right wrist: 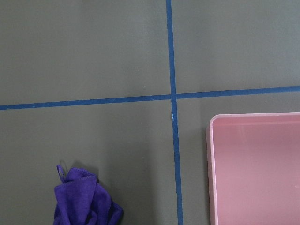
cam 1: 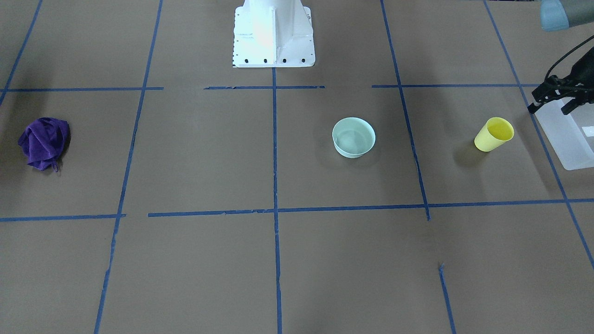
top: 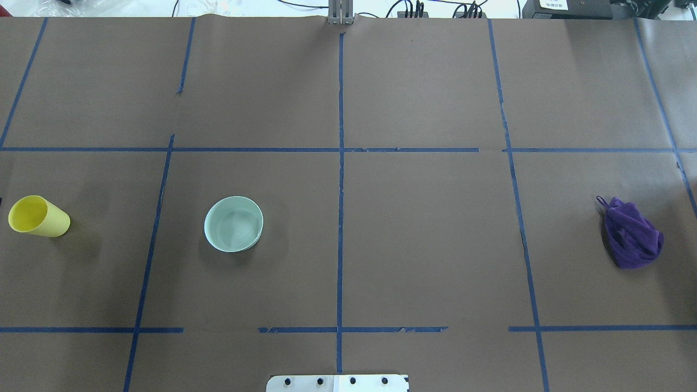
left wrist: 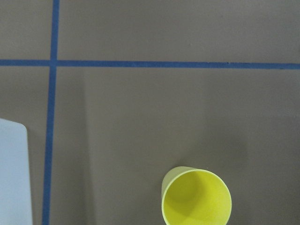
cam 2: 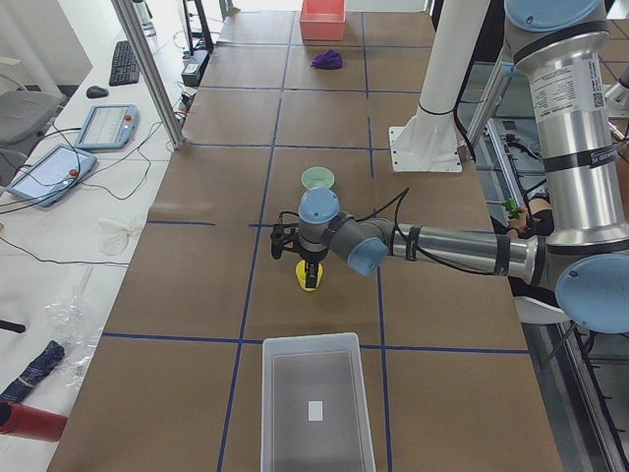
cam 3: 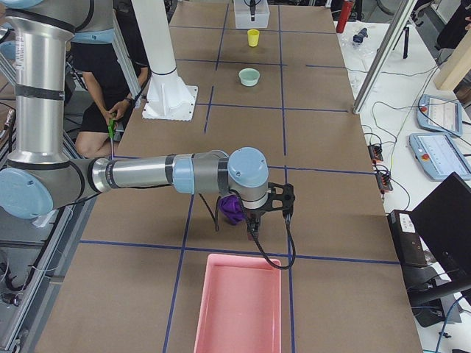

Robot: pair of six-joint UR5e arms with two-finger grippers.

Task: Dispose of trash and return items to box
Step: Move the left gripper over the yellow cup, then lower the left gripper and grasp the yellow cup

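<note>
The small yellow cup (cam 1: pixel 494 134) stands upright on the brown table, also in the overhead view (top: pixel 38 216) and low in the left wrist view (left wrist: pixel 197 197). The frosted whitish box (cam 1: pixel 573 144) lies just beyond it; the exterior left view shows it empty (cam 2: pixel 316 398). My left gripper (cam 1: pixel 551 110) hangs above the gap between cup and box, its two black fingers apart and empty. My right gripper (cam 3: pixel 254 219) hovers over a crumpled purple cloth (cam 3: pixel 232 209); it is wide open.
A mint green bowl (cam 1: pixel 353 137) stands upright near the table's middle. The purple cloth (top: pixel 631 240) lies at the robot's right end beside a pink bin (right wrist: pixel 255 168). The white robot base (cam 1: pixel 273 35) stands at the table's edge.
</note>
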